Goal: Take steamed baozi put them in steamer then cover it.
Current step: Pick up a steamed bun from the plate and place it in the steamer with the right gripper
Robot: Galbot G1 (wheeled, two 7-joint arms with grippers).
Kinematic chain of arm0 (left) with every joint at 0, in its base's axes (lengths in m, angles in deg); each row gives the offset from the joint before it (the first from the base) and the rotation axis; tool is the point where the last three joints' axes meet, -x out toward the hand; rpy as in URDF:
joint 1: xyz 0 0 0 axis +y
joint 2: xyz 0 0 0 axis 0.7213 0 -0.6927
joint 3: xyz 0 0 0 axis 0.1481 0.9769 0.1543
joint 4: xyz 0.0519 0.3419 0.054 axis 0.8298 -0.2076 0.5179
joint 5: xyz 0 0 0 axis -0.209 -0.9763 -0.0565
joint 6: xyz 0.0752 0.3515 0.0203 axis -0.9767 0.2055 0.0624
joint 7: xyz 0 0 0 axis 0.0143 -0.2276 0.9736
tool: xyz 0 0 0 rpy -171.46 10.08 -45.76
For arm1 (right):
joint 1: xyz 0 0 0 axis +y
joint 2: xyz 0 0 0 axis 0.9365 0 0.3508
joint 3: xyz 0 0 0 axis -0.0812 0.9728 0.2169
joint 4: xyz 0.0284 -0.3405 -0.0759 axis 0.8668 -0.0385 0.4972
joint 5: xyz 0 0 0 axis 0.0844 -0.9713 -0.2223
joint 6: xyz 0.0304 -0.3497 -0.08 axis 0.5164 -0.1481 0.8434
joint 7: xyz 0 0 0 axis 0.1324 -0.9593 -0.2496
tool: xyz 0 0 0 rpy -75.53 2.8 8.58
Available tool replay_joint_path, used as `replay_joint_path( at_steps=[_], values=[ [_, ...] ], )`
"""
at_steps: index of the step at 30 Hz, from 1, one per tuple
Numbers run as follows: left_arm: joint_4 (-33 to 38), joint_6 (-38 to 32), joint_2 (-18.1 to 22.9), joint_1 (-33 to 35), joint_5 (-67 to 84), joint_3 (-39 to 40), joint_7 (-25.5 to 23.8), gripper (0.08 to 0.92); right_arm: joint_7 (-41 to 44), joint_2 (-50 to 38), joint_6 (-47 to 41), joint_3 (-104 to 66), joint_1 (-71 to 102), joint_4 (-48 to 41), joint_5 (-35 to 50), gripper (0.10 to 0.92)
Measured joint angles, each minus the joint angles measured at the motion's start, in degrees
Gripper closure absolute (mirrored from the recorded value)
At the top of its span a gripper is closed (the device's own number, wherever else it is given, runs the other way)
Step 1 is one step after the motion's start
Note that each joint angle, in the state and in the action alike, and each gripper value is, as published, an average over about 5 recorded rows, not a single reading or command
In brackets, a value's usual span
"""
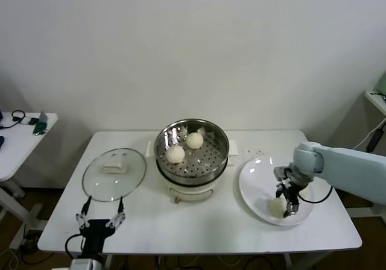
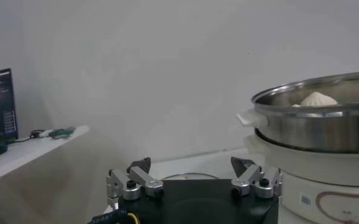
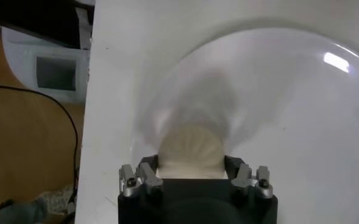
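The steamer stands mid-table with two baozi on its perforated tray. A third baozi lies on the white plate at the right. My right gripper is down on the plate, its jaws against both sides of this baozi. A fourth baozi shows on the plate, partly hidden behind this gripper. The glass cover lies flat on the table left of the steamer. My left gripper is open and empty at the front left, just short of the cover. Its view shows the steamer with one baozi.
A white side table with small items stands at the far left. The table's front edge runs just below the plate and the left gripper. A wall is close behind the table.
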Motion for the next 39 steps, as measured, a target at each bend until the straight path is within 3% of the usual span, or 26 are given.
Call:
replay_joint_path(
  at_steps=[8,16,28,39],
  values=[
    [0.1,-0.2,0.2,0.2,-0.3,0.4,0.0,0.177,1.4,1.2,2.5,1.5,-4.1,0.5,-1.6,0.330],
    [0.3,-0.2,-0.1,0.2,-0.4,0.7,-0.1,0.177,4.3,5.3,10.7,4.7,-14.4,0.5,-4.0,0.325],
    [0.8,-0.2,-0.8,0.1,-0.8,1.2,-0.4,0.177,8.5,16.6,25.8,8.0,-30.1,-1.4,-4.0,0.328],
    [0.4,0.1,-1.2,-0.5,-0.7,1.4,-0.3,0.177,10.2,28.4,34.0,3.2,-29.5,-3.6,-8.3,0.328]
  ],
)
